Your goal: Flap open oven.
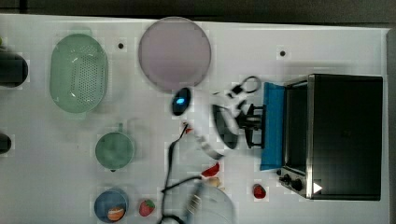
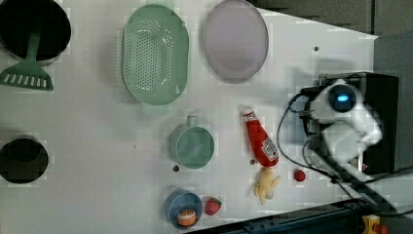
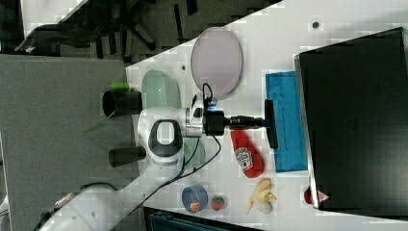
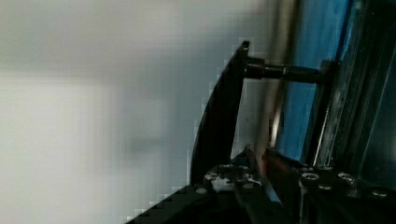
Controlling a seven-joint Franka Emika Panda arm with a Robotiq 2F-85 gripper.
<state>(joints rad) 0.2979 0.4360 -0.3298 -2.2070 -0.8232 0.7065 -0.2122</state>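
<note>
White tabletop crowded with dishes and toy food, oven (image 1: 345,135) parked at the top view's right edge, blue door (image 1: 273,125) already swung partway down, gripper (image 1: 254,122) clamped narrow on the black bar handle (image 3: 271,123), presumably for leverage to pull the flap fully open.

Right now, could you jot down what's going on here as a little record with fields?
Main object: oven, black top, silver frame
Door: blue door swung partly down and open
Handle: black bar handle on the door
Claw: claw closed on the handle
Beside the oven: ketchup bottle, banana, small red fruit
Farther along the table: green colander, round plate, green cup
Task status: the door is coming open, not yet flat
</note>
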